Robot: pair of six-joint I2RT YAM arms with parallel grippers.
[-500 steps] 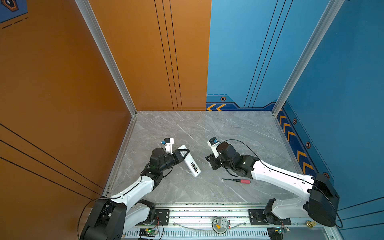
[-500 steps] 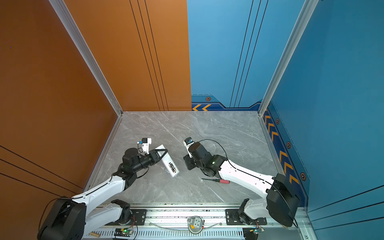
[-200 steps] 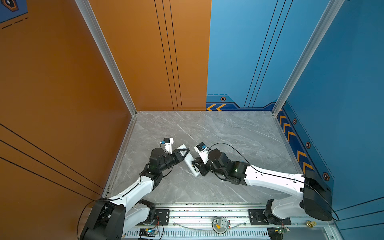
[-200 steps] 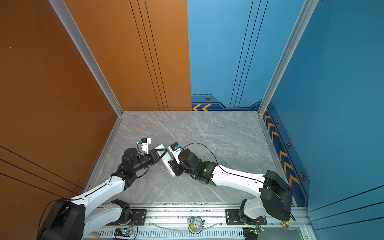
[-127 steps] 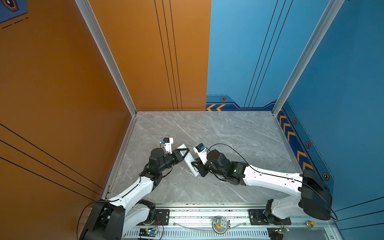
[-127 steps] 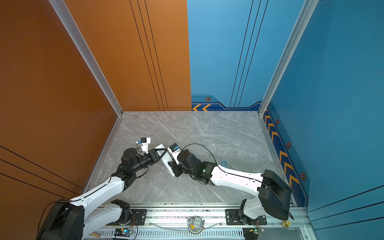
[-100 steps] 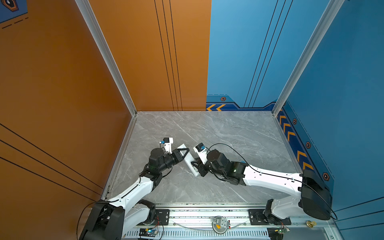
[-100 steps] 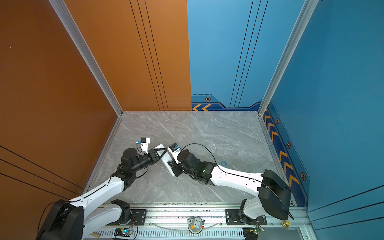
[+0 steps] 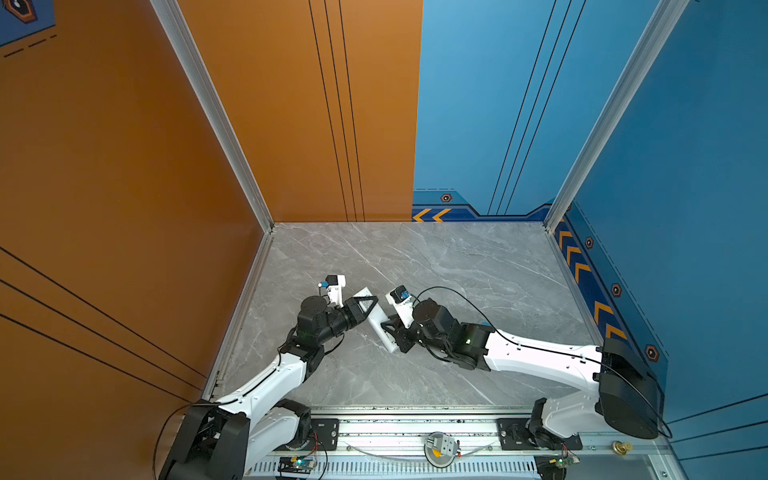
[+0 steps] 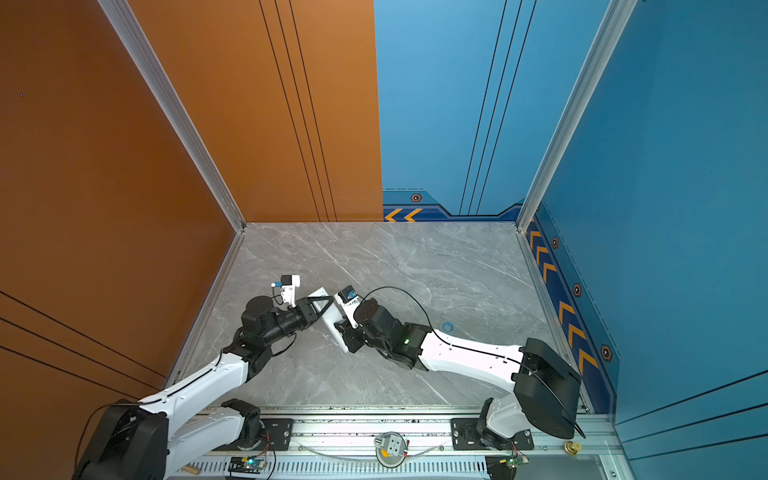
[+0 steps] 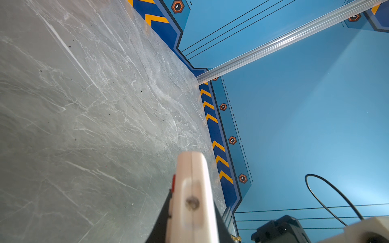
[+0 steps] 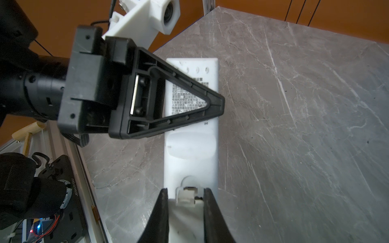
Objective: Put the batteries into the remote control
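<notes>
Remote control, probably light and slippery, is clamped by its faces in left gripper; right gripper flanks the latch, grip unclear.

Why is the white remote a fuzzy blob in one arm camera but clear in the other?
Left wrist view: the remote sits very close to the lens, out of focus, while the grey table behind is crisp. Right wrist view: the remote is farther off, so its printed text is sharp; only the end nearest the lens softens.
</notes>
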